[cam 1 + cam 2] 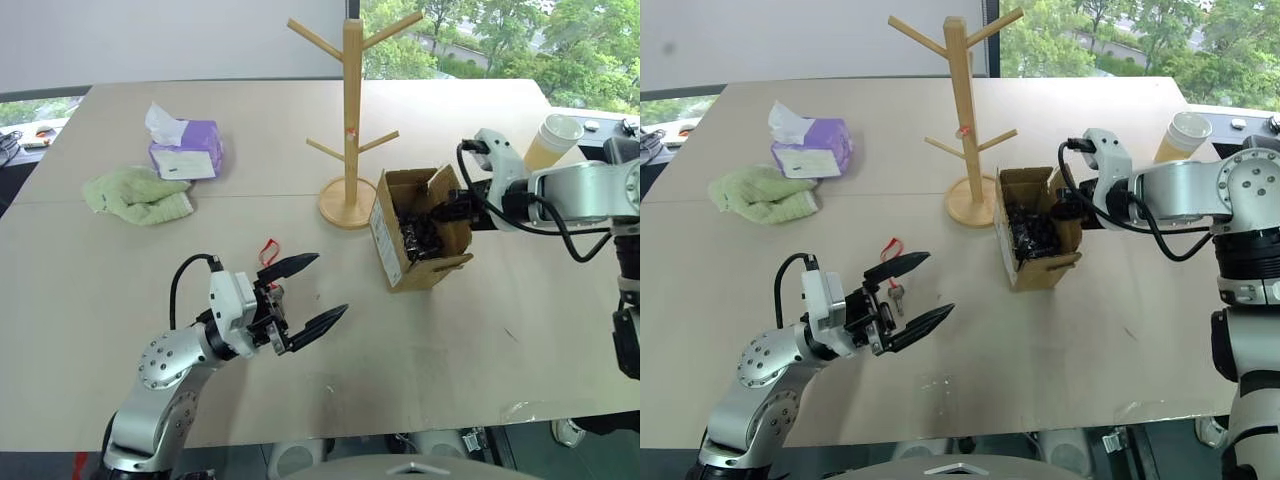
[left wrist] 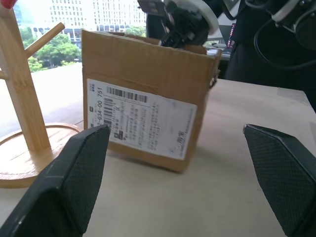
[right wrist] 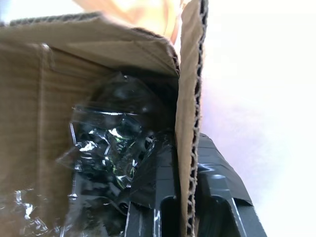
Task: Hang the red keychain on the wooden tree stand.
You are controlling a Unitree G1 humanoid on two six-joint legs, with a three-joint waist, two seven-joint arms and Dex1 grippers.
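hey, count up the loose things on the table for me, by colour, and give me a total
Red: 1, red keychain
Light wood: 1, wooden tree stand
Brown: 1, cardboard box
Purple: 1, tissue pack
Green: 1, cloth
Pale: 1, lidded cup
Total: 6

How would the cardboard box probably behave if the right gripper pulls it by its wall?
The cardboard box would probably slide or tip rather than resist: it looks light, with only crinkled dark plastic bags inside. The right gripper is pinching one thin corrugated wall, which may bend or tear. The wooden tree stand stands close beside it and might get nudged.
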